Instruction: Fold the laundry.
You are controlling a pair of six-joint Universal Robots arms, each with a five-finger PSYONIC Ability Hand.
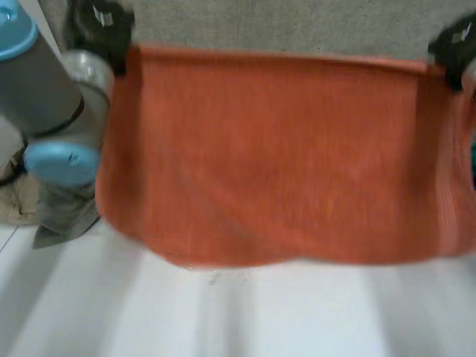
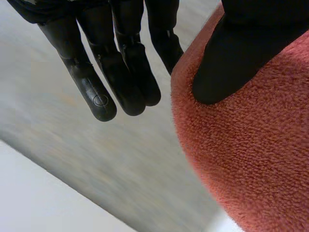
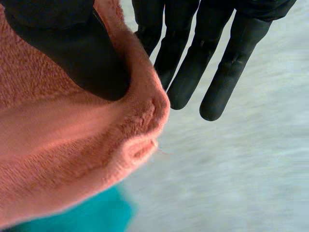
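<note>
From the head camera I see the orange towel [image 1: 275,156] held up and spread wide between the two hands, its upper edge stretched almost straight across. My left hand [image 1: 104,30] has one top corner and my right hand [image 1: 452,43] has the other. The cloth hangs flat from that edge, and its lower hem sags a little in the middle, above the white surface [image 1: 223,312]. The left arm [image 1: 44,82] stands just beside the towel's side edge.

On the left wrist camera the thumb [image 2: 231,63] presses down on the towel's corner. The fingers [image 2: 96,92] run out straight beside the cloth, and the one nearest it passes behind the towel's edge, so I read this hand as pinching the corner.

The right wrist camera shows the same grip. Its thumb [image 3: 82,53] bears on the bunched, rolled-over corner, with straight fingers [image 3: 227,77] behind the fold, clamping the cloth. A teal thing [image 3: 91,217] peeks out beneath the towel there; I cannot tell what it is.
</note>
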